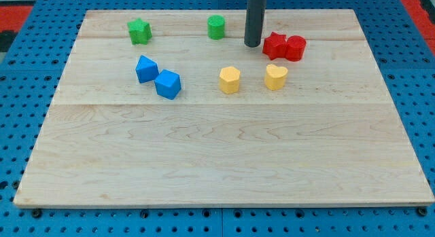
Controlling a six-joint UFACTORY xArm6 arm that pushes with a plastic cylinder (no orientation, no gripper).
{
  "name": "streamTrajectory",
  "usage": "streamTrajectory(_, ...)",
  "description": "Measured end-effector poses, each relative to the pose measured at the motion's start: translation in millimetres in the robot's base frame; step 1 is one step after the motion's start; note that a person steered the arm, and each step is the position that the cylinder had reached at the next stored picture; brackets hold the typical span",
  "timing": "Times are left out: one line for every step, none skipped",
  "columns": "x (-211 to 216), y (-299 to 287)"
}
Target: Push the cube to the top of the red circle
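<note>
A blue cube lies at the view's left-centre of the wooden board, touching a second blue block on its upper left. The red circle, a short red cylinder, lies at the view's upper right, touching a red star block on its left. My tip is the end of the dark rod. It stands just left of the red star and right of the green cylinder, far from the blue cube.
A green star block lies at the view's upper left. A yellow hexagonal block and a yellow heart block lie below the red pair. The wooden board sits on a blue pegboard.
</note>
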State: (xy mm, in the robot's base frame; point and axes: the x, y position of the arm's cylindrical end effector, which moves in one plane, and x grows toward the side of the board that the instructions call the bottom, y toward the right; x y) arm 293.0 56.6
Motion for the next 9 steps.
streamTrajectory(11.8, -14.8)
streamTrajectory(14.9, -60.6)
streamTrajectory(18.6, -84.1)
streamTrajectory(40.3, -137.7)
streamTrajectory(50.2, -142.4)
streamTrajectory(66.2, -163.6)
streamTrajectory(25.4, -202.7)
streamTrajectory(14.5, -223.3)
streamTrajectory(1.8, -257.8)
